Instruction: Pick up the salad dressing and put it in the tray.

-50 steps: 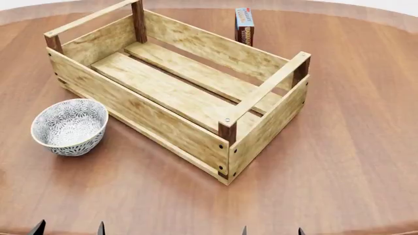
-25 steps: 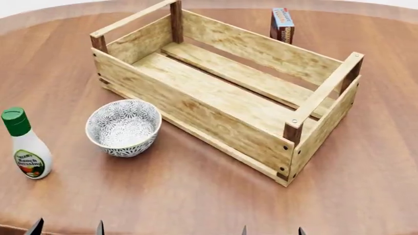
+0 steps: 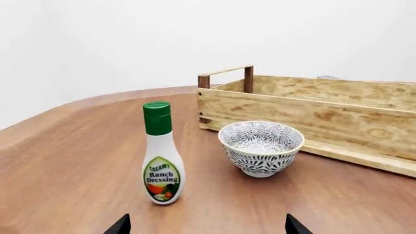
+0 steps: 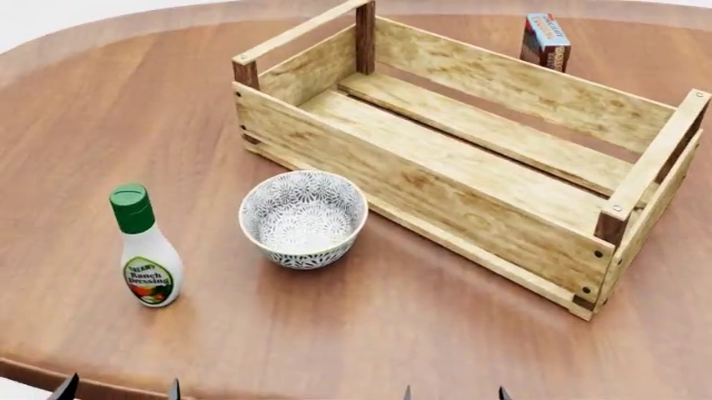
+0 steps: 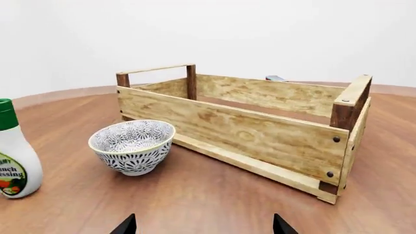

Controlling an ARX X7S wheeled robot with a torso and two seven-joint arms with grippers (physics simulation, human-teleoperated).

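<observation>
Task barely begun, by the look of it. The salad dressing, a narrow white bottle w/ dark-green screw cap and "Ranch Dressing" label (image 4: 146, 247), stands upright on the round brown wooden table (image 4: 368, 333), near its front-left edge, untouched. Nothing holds it. Just beside it, toward the crate, sits the patterned white-grey bowl (image 4: 303, 218), apart from the bottle.

The tray, a large light-wood slatted crate w/ dark-brown corner posts (image 4: 445, 215), lies beyond the bowl; no bottle inside, only bare slats as far as visible. A red-and-blue upright carton (image 4: 545, 40) stands behind its far wall.

Left gripper (image 3: 205, 226): only two dark fingertips show at frame bottom, spread wide, nothing between them — released. Right gripper (image 5: 203, 225): same, tips apart, empty.

Left to do, I'd judge: everything — reach, grasp, lift, carry past the bowl, set in the crate. The left arm looks better placed; the bottle sits nearly ahead of it.
</observation>
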